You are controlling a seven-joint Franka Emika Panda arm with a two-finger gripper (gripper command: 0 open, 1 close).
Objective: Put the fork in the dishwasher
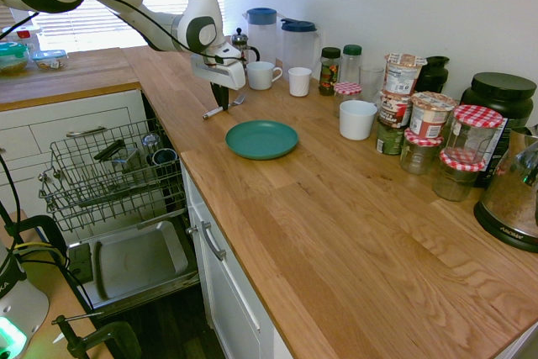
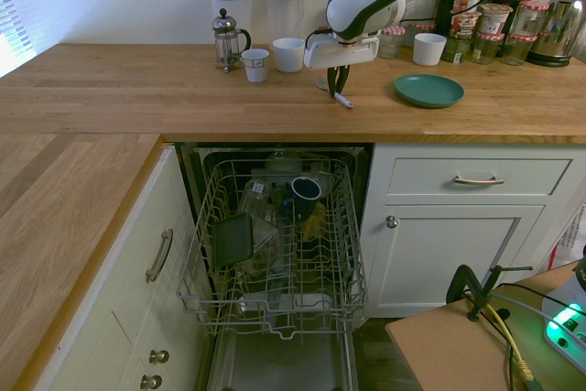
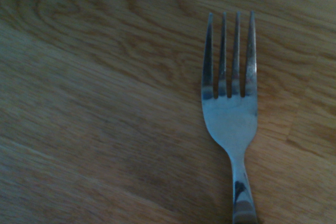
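First exterior view: the gripper points almost straight down over the wooden surface, its fingers drawn together on the fork. The handle sticks out one side of the gripper and the tines the other, both low over the wood. The green plate lies near the gripper, toward the camera; the rack of the open dishwasher sits well below and to the side of it.

Second exterior view: the gripper is clamped narrow on the fork, whose handle end slants down toward the surface. I cannot tell whether that end touches the wood. The rack, already partly loaded, lies below and in front of the gripper.

Wrist view: the fork shows sharp, tines pointing away, over wood grain.

The risk, as I judge it: the grip is on a thin, smooth handle, so the fork may pivot or slip during the lift. Carried crosswise, it could also catch the rack wires or fall through them when let go.
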